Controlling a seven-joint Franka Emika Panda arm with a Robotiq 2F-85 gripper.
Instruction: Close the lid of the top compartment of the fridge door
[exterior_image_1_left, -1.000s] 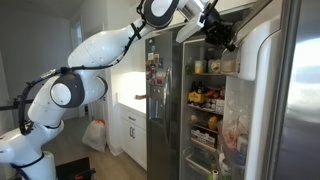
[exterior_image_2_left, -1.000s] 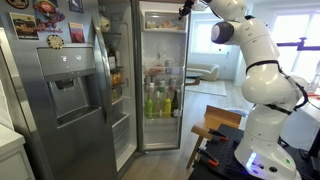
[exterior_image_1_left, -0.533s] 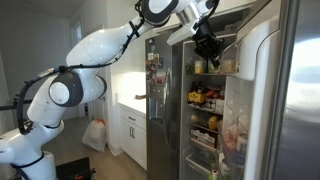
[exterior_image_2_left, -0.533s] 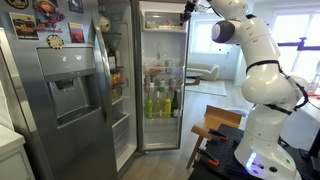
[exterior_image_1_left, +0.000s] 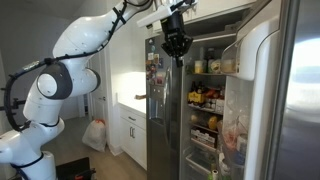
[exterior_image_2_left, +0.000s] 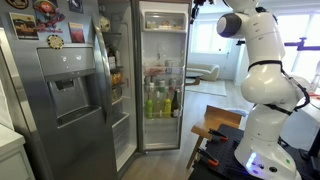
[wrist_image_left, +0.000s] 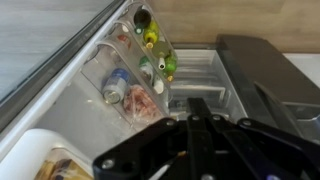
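Lid (exterior_image_1_left: 256, 42) appears down over top compartment (exterior_image_1_left: 250, 62), the uppermost bin on the open fridge door (exterior_image_1_left: 298, 100). Gripper (exterior_image_1_left: 177, 57) hangs well apart from it, before the fridge's upper opening. Jaws look pressed together, nothing between. Wrist view: bottles (wrist_image_left: 150, 45) in 1 lower door bin.

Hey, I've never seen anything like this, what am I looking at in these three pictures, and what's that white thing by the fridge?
The white jointed thing is a robot arm. The black part at its end is its gripper, a two-fingered hand. Two pictures come from cameras standing in the room, on different sides of an open fridge. The third comes from a camera on the wrist, looking down at door bins holding bottles. The fridge door stands open, showing its white lining. The gripper seems to hold nothing, and it is shut.
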